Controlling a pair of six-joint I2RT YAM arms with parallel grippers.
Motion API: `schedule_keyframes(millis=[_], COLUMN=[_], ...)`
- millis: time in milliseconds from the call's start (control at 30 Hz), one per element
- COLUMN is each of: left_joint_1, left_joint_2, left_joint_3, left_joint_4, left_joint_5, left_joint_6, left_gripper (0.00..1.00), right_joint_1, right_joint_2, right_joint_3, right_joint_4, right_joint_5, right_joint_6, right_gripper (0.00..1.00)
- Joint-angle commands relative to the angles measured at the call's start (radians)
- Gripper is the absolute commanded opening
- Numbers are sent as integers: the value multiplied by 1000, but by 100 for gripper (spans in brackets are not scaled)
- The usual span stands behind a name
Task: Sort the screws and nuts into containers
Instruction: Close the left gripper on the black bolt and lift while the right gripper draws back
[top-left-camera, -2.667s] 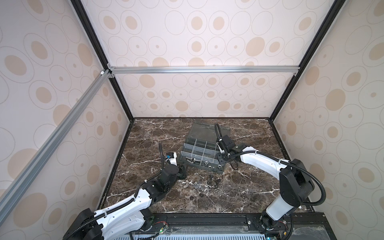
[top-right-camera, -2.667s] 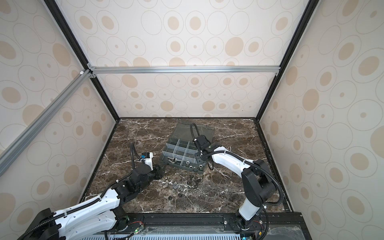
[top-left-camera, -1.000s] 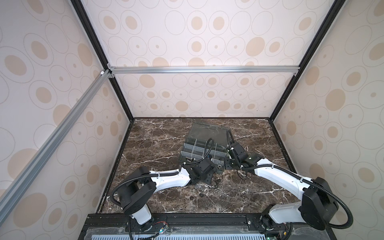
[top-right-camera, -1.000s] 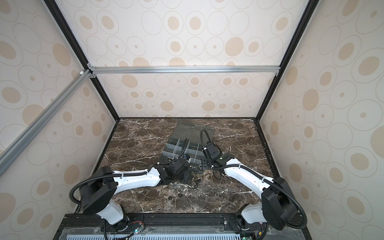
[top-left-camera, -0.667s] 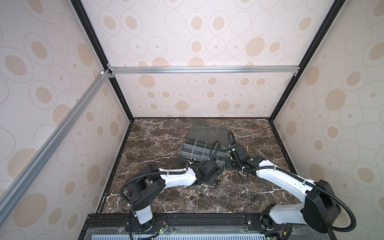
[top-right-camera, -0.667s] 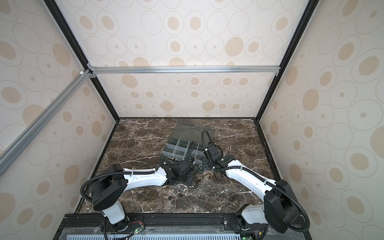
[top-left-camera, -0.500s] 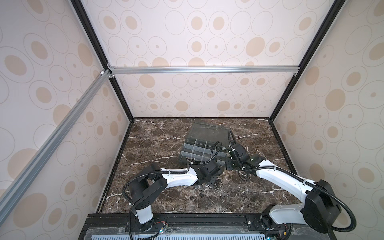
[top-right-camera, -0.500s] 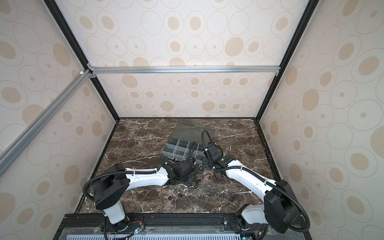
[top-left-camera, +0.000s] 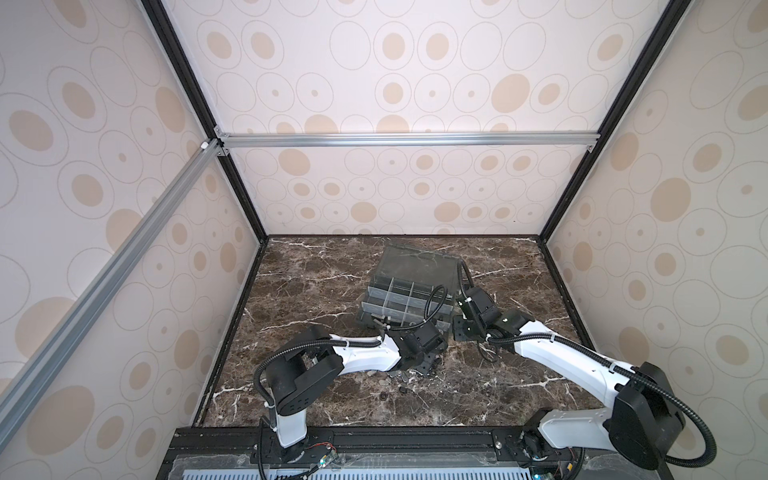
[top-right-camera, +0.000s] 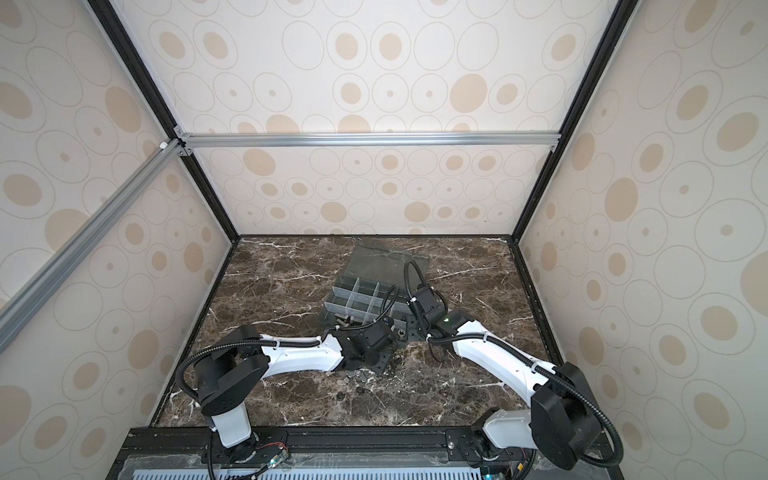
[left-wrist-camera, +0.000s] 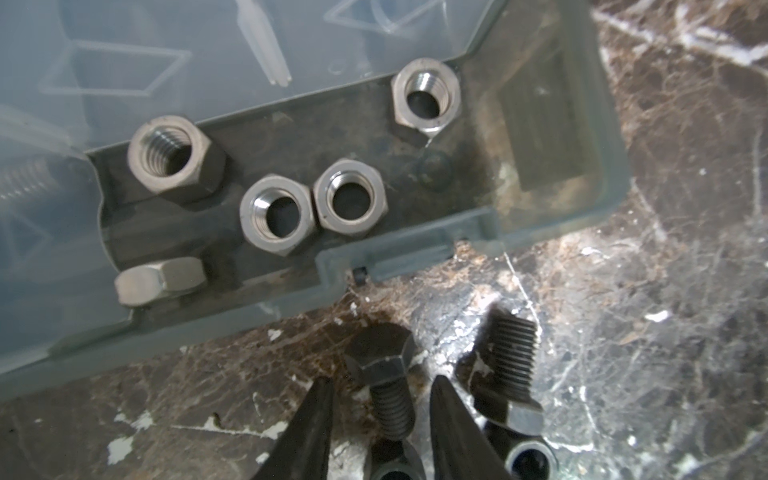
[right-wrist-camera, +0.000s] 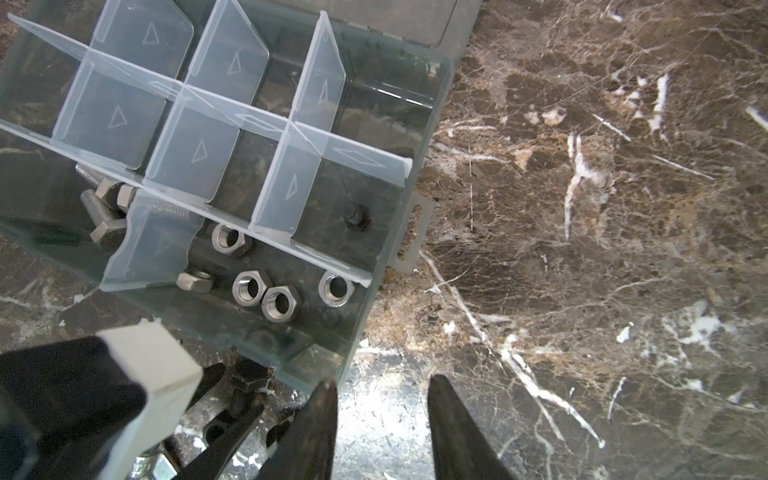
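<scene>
Left fingers (left-wrist-camera: 311, 432) stand one on each side of a black screw (left-wrist-camera: 388, 374). It lies on the counter (left-wrist-camera: 665, 332), right by the near wall of the box (left-wrist-camera: 407, 251). The fingers are open, with a little gap on each side, and they have been squeezing in. A second black screw (left-wrist-camera: 513, 374) lies just beside the first. Five silver nuts (left-wrist-camera: 274, 216) sit in one cell of the box.

From the right wrist, the right fingers (right-wrist-camera: 309, 432) are apart with nothing between them, just off a corner of the box. The same five nuts show here. In the next cell are silver screws (right-wrist-camera: 104, 224). I count at least two, and a divider hides the rest. One small black piece (right-wrist-camera: 355, 216) sits alone in another cell.

In both top views the left arm has swung over from the left of the box to the loose pile (top-left-camera: 399, 376) on its near side. I think a screw pick is starting, and the sorting is only partly done.
</scene>
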Motion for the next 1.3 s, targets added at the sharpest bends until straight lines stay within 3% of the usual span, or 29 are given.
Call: schedule_keyframes(millis=[0, 433, 733, 933, 1267], left_joint_1=[-14, -15, -15, -14, -15], left_joint_2=[15, 7, 31, 27, -88], left_joint_3=[28, -13, -27, -42, -61], left_joint_4=[-18, 16, 22, 33, 40], left_joint_5=[-27, -67, -59, -63, -84], left_joint_6=[12, -7, -6, -10, -4], left_gripper=[36, 21, 23, 17, 12], right_joint_1=[-4, -3, -3, -3, -3], right_joint_2=[-26, -32, -28, -29, -48], right_joint_3=[-13, -33, -33, -35, -39], right_joint_4=[-24, -20, -18, -17, -24], right_joint_5=[17, 23, 19, 21, 38], right_joint_6=[15, 33, 34, 37, 36], right_gripper=[40, 40, 40, 40, 40])
